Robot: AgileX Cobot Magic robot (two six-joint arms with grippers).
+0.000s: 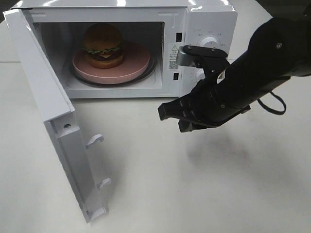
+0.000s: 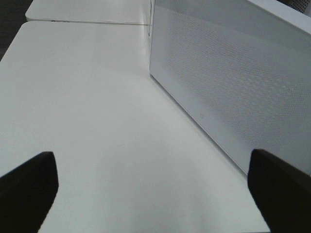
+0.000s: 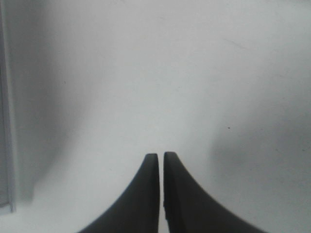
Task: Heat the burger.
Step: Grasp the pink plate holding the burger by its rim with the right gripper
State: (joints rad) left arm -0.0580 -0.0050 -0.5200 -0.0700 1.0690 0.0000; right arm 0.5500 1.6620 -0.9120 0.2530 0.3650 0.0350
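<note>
The right jaws, closed almost tip to tip and holding nothing, hovered above the bare white counter [image 1: 170, 184] in front of the microwave [image 1: 209, 24], at the end of the dark right arm [image 1: 252, 73] reaching in from the right. The left jaws were spread wide and also empty, low over the counter to the left. The burger [image 1: 102, 44] sat on a pink plate [image 1: 138, 65] inside the microwave's cavity, near the plate's left side. The door [image 1: 53, 111] hung wide open, swung out to the left, with its latch hooks showing on the free edge. Judging from this, the loading looked done, while shutting the door and turning the dial [image 1: 210, 42] on the control panel remained. Only the high camera showed the burger and the plate. It did not show the left arm at all. The left wrist camera alone showed those wide jaws, beside a white panel [image 2: 233, 73] with a fine dotted pattern, possibly the outside of the open door, though that was hard to tell. The right wrist camera alone showed the narrow slit between the closed right jaws, with plain counter beyond them.
</note>
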